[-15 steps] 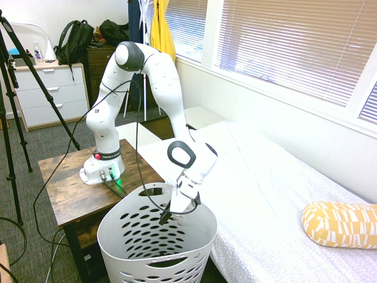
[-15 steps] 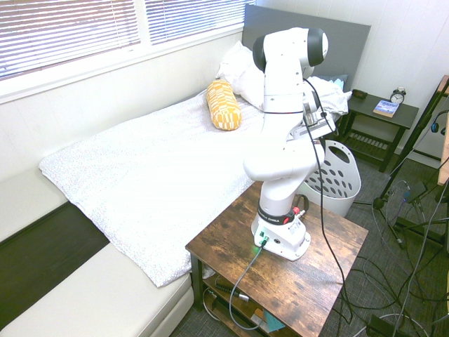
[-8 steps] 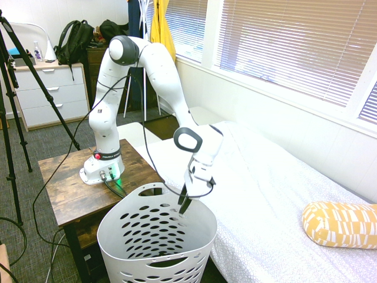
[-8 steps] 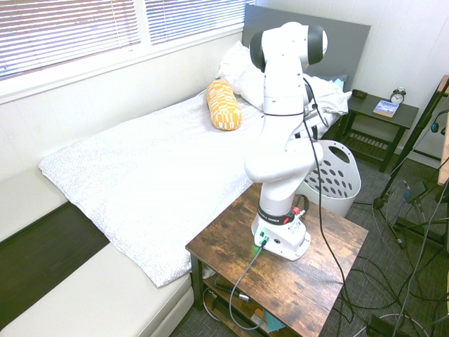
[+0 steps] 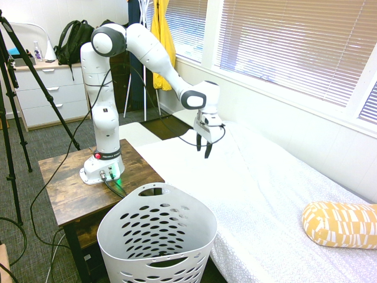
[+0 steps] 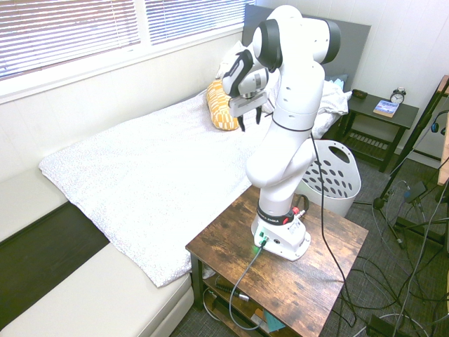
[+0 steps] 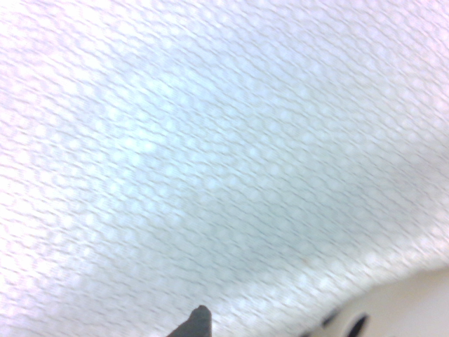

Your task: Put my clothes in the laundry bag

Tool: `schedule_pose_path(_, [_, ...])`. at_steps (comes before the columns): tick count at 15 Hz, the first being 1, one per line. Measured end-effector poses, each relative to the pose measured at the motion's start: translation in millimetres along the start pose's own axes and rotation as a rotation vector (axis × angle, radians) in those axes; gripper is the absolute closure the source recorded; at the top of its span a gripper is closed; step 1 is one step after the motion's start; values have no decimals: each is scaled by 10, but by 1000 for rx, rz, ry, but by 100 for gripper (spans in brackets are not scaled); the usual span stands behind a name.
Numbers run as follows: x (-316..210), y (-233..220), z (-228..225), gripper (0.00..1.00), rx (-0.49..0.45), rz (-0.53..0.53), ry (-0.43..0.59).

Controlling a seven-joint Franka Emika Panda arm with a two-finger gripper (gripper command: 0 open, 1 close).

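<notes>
Fingers point(image 5: 204, 146) of mine are spread apart, with nothing between them. Under me is the bed point(image 5: 259, 194). The basket point(image 5: 158, 236) sits lower, beside the bed, on the side near my base point(image 5: 101, 168).

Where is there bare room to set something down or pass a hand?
Widest: the bed, from the yellow patterned pillow to its foot. The small wooden table is bare in front of the arm's base. A hand could pass between the open gripper and laundry basket. Crowded: pillow end, under white bedding.
</notes>
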State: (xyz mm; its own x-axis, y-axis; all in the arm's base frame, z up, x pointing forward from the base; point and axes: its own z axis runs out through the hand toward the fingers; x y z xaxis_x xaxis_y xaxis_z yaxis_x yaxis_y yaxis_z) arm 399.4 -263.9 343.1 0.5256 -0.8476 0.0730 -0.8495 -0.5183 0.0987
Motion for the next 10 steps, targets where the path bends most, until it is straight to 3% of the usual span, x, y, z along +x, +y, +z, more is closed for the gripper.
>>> schedule_pose_path(4, [-587, -1152, -156, 0, 130, -91, -17])
schedule_pose_path(10, [-1192, -2178, -125, 0, 161, -212, -14])
